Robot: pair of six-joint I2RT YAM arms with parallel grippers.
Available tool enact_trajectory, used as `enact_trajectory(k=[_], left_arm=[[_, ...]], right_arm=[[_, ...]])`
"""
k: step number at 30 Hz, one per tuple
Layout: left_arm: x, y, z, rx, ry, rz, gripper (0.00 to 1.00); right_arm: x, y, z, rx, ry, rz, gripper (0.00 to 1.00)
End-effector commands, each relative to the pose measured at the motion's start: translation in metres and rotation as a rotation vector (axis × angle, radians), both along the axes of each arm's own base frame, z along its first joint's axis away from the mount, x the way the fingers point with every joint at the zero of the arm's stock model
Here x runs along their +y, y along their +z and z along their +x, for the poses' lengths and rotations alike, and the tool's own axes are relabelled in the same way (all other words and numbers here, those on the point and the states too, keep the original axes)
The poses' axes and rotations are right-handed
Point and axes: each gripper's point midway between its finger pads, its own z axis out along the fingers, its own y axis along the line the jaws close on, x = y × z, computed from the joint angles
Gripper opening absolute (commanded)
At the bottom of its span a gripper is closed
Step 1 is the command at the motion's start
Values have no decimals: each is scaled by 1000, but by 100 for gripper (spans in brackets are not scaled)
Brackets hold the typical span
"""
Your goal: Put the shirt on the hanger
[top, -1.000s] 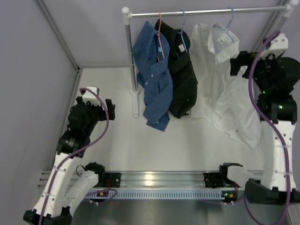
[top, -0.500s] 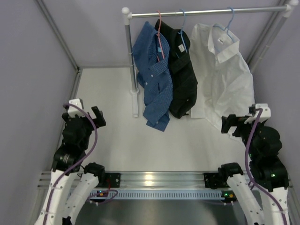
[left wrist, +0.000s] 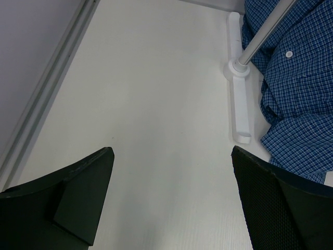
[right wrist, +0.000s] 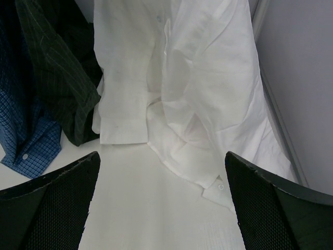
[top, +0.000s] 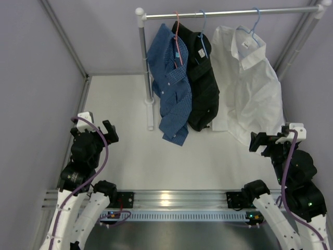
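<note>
Over the last second the right arm has come away from the rail [top: 229,12], where its gripper stood beside the right shoulder of the shirt [top: 244,78], and has folded back toward its base. The right gripper [top: 268,143] now sits well above the table [top: 130,156], just off the shirt's lower hem. Its jaws are spread wide and hold nothing. The left arm has drawn back in the same interval. The left gripper [top: 94,133] is parked near the left wall, jaws also wide and empty, and its wrist view shows bare table, the foot of the rail post and part of the blue checked shirt. The shirt hangs from the hanger [top: 255,28], whose hook is over the rail at the right end, next to the black shirt [top: 200,78] and the blue checked shirt [top: 169,78]. The collar sits at the hanger neck. The lower body and 1 sleeve trail down onto the table in loose folds, as the right wrist view shows. With both grippers released and withdrawn and the garment carried by the hanger, the task appears complete, and the retreat reads as a return to rest.
</note>
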Motion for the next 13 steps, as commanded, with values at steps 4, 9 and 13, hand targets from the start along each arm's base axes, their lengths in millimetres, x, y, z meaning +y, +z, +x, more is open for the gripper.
enact_trajectory(k=[4,9,13], left_arm=[[-3,-1,2,-4,-11,-14,98],[-3,0,1,-13,-13,-16,98],[-3,0,1,-11,-16,-14,98]], right_arm=[[-1,7,0,-41,-9,24,99],[1,5,4,-30,-5,20,100],[3,7,5,-32,1,19,99]])
